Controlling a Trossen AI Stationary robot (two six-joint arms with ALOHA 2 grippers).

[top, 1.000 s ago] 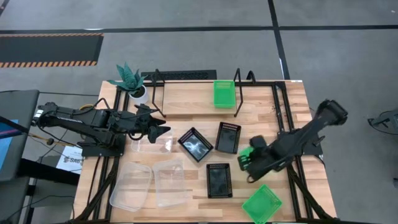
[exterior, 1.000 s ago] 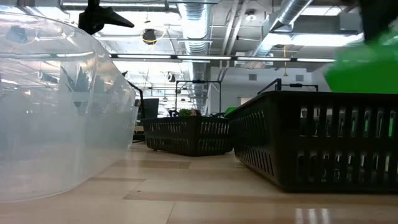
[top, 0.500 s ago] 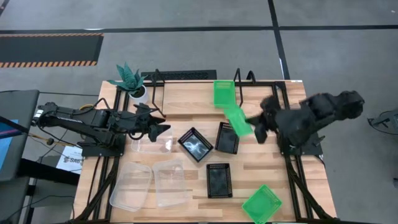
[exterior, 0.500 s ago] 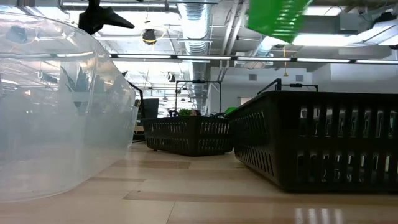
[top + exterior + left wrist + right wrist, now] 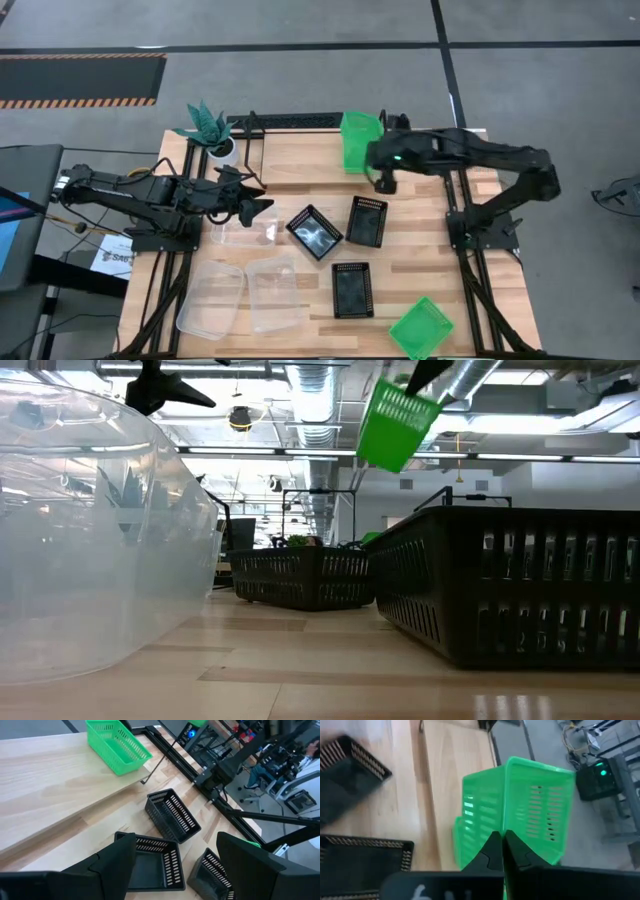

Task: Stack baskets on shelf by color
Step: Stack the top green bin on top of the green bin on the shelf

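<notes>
My right gripper (image 5: 383, 172) is clamped on the rim of a green basket (image 5: 520, 815), fingers pressed together on the thin wall, and the basket hangs tilted in the air. The relation that matters is with the second green basket (image 5: 357, 152), which sits already on the shelf (image 5: 300, 155) — it lies directly under and just behind the one I carry, so that from above the two nearly overlap. Its long axis runs across the plank's width, from front edge to back edge, and mine must turn to the same line and come level before it can nest inside.

My left gripper (image 5: 255, 205) waits with fingers apart, well away to the other side, above the worktop (image 5: 430, 270) — nearer to the clear baskets (image 5: 240, 295) than to any green one. A third green basket (image 5: 420, 326) lies far from my right gripper, at the worktop's near corner.
</notes>
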